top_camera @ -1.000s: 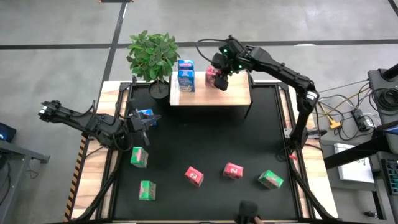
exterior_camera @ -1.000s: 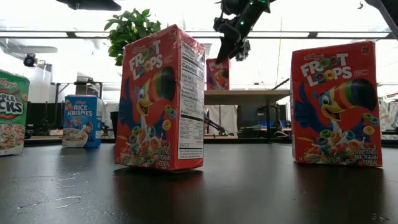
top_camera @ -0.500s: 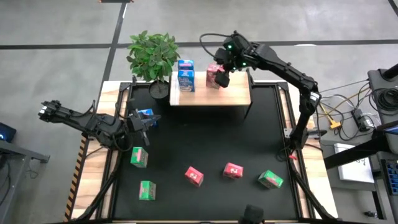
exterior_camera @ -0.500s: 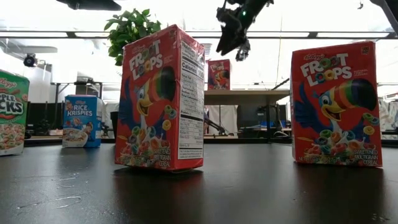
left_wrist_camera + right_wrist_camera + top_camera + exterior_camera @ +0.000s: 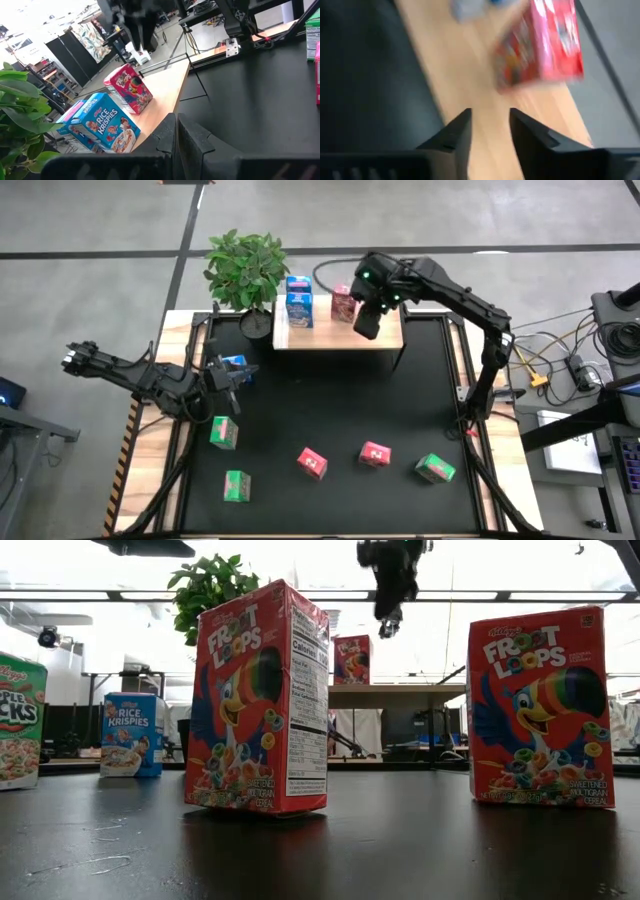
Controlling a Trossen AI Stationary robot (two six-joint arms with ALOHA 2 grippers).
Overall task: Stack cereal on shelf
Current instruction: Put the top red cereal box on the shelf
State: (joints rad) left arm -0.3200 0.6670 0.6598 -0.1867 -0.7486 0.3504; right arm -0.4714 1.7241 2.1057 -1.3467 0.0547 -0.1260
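Observation:
The light-wood shelf (image 5: 375, 338) stands at the table's far edge. Two blue cereal cartons (image 5: 299, 308) and one red one (image 5: 343, 304) stand upright on it. My right gripper (image 5: 366, 320) hovers open above the shelf's near part, just right of the red carton (image 5: 545, 45), with nothing between its fingers (image 5: 490, 125). My left gripper (image 5: 222, 375) waits shut at the table's left, beside a blue carton (image 5: 236, 364). Red cartons (image 5: 312, 463) (image 5: 375, 453) and green cartons (image 5: 224, 433) (image 5: 436, 469) stand on the black mat.
A potted plant (image 5: 246, 270) stands left of the shelf, close to the blue cartons. A third green carton (image 5: 237, 486) is near the front left. In the low view, two red cartons (image 5: 262, 700) (image 5: 540, 705) stand large in the foreground. Bare mat lies between shelf and loose cartons.
My right gripper has risen from just above the red carton and drawn back toward the table's near edge and a little right, tipping as it went. The red carton stays upright on the shelf.

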